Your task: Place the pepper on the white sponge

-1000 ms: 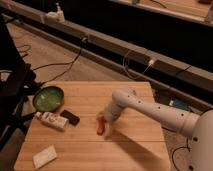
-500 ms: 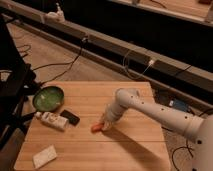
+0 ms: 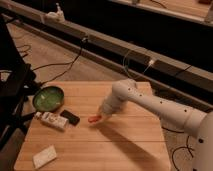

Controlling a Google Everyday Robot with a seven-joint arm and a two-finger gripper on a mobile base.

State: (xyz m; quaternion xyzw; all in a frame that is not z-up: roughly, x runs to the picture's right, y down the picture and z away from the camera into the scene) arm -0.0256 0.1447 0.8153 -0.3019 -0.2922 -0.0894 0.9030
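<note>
The small red-orange pepper (image 3: 93,119) is held level above the middle of the wooden table (image 3: 125,145), its right end tucked into the tip of my gripper (image 3: 102,117). The gripper reaches down from the white arm on the right and is shut on the pepper. The white sponge (image 3: 45,156) lies flat near the table's front left corner, well to the lower left of the gripper and apart from it.
A green bowl (image 3: 48,98) sits at the table's far left. A white labelled bottle (image 3: 52,120) lies on its side beside a black rectangular object (image 3: 70,117), just left of the pepper. Cables run over the floor behind the table.
The fingers have shut on the pepper. The pepper has turned from lying front-to-back to pointing left-right and shifted slightly left and up with the gripper.
</note>
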